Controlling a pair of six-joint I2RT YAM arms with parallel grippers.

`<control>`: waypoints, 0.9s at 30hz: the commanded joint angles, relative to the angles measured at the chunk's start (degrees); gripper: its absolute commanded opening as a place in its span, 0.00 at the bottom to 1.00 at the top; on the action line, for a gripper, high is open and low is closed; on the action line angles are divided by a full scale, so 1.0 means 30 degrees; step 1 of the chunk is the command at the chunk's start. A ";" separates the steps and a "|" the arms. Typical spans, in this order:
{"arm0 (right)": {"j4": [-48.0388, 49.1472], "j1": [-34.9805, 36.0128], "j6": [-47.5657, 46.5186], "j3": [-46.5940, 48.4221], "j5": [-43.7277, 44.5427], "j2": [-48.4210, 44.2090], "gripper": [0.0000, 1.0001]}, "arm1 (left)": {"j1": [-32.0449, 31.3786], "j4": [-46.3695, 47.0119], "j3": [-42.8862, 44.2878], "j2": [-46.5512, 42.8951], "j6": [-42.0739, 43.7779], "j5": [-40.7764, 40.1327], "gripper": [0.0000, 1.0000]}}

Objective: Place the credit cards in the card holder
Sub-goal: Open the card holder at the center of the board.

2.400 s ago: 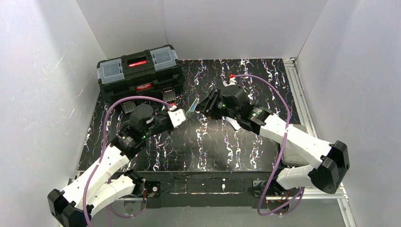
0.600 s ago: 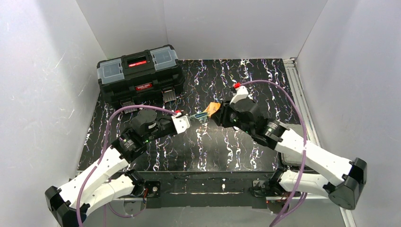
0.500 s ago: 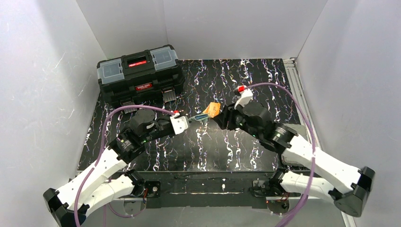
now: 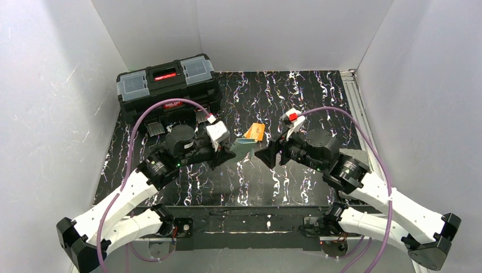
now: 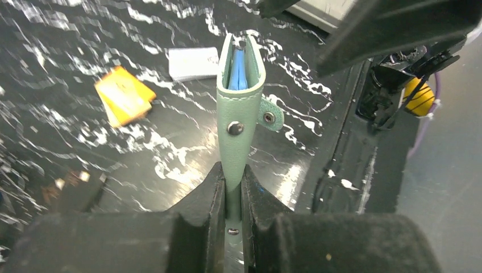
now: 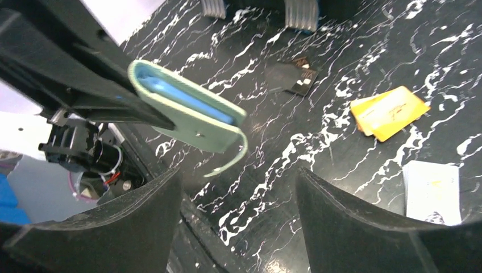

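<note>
While the left claw pinches the mint-green card holder by one edge, its two fingers pressed tight against the leather, the holder is held up off the desk, in the air between the two arms. The holder is folded nearly closed, a strip of blue lining shows in the gap, and its snap tab hangs loose at one side. The right claw faces the holder's free end with its fingers spread wide and nothing between them; it is near the holder but apart from it. The stack of orange cards and the stack of white cards lie flat on the desk below, near each other without touching, neither one in the holder. A black toolbox sits at the desk's far left corner.
</note>
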 commanded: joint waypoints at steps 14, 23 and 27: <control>-0.1634 -0.0021 0.2407 -0.0213 0.0541 0.4827 0.72 | 0.1505 0.3193 -0.1988 0.2161 -0.6497 0.2149 0.00; -0.0470 -0.0014 0.3093 -0.0479 0.0462 0.5508 0.62 | 0.2127 0.3491 -0.2189 0.1352 -0.6813 0.3228 0.00; 0.0057 -0.0035 0.3237 -0.0472 0.0579 0.5119 0.58 | 0.2118 0.3413 -0.2353 0.1162 -0.6724 0.3441 0.00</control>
